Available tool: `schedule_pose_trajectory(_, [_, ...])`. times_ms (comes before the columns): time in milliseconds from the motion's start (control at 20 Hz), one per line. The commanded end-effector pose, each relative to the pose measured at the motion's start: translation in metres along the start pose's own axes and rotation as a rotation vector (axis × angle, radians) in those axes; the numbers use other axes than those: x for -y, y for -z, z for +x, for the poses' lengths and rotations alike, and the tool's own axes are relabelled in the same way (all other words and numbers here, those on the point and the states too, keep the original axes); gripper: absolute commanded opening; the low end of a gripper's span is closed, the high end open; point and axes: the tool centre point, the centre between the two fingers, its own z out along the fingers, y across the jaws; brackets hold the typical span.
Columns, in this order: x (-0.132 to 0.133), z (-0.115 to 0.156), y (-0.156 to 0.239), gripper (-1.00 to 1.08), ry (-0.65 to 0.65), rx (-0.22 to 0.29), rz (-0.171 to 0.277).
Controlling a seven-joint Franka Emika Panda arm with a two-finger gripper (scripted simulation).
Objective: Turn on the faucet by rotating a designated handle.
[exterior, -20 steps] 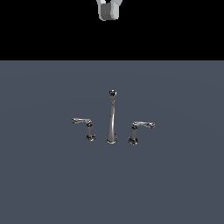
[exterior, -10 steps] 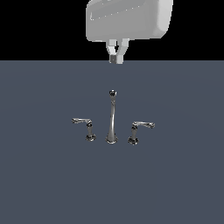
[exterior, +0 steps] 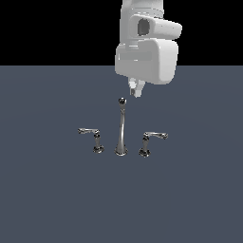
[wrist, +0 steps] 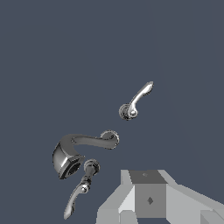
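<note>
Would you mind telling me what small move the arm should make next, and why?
Probably lower the gripper and shift it toward the exterior view's right, onto the handle whose lever points that way. The gripper hangs above the spout tip, touching nothing, and the handle stands lower down beside the spout's base.

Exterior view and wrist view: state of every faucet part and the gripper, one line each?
Chrome curved spout: upright on the grey surface, untouched.
Chrome handle with lever pointing to the exterior view's right: upright, not gripped.
Chrome handle with lever pointing to the exterior view's left: upright, not gripped.
White gripper: hovering above the spout's top, holding nothing; open or shut cannot be told.
</note>
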Motion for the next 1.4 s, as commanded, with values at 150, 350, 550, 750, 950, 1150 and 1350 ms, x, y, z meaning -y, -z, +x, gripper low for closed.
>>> schedule_pose_trajectory(150, [0.006, 0.027, -0.038, -1.0, -0.155, -0.007, -0.005])
schedule_pose_trajectory(350, [0.008, 0.049, -0.066, -1.0, -0.271, -0.013, -0.009])
schedule_pose_trajectory(550, [0.007, 0.068, -0.091, -1.0, -0.376, -0.018, -0.014])
schedule_pose_trajectory(750, [0.004, 0.085, -0.111, -1.0, -0.463, -0.022, -0.017])
schedule_pose_trajectory(950, [0.002, 0.097, -0.126, -1.0, -0.528, -0.025, -0.02])
schedule_pose_trajectory(1150, [-0.001, 0.104, -0.135, -1.0, -0.567, -0.026, -0.021])
schedule_pose_trajectory(1350, [-0.001, 0.106, -0.137, -1.0, -0.579, -0.026, -0.021])
